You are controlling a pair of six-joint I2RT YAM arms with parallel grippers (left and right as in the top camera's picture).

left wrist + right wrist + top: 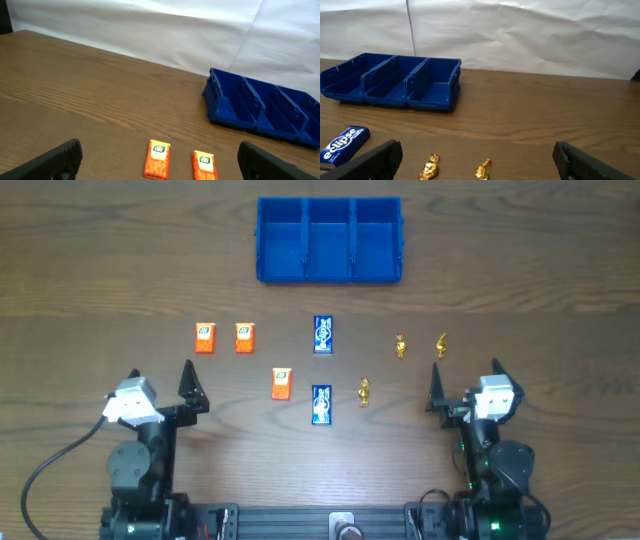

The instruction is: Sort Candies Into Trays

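A blue tray (330, 277) with three empty compartments stands at the far middle of the table. Three orange candy boxes (204, 337) (245, 337) (282, 383), two blue gum packs (323, 335) (321, 405) and three gold-wrapped candies (400, 346) (441, 345) (365, 391) lie in front of it. My left gripper (160, 380) hovers open near the table's front left, its fingers (50, 162) framing two orange boxes (157, 159) (204, 165) farther off. My right gripper (466, 380) is open at the front right, empty, with two gold candies (430, 167) (483, 169) ahead of its fingers (592, 160).
The wooden table runs wide on both sides of the candies. A white backdrop hangs behind the tray (220, 97) (432, 102). One blue gum pack (345, 144) lies between the tray and the right gripper's side.
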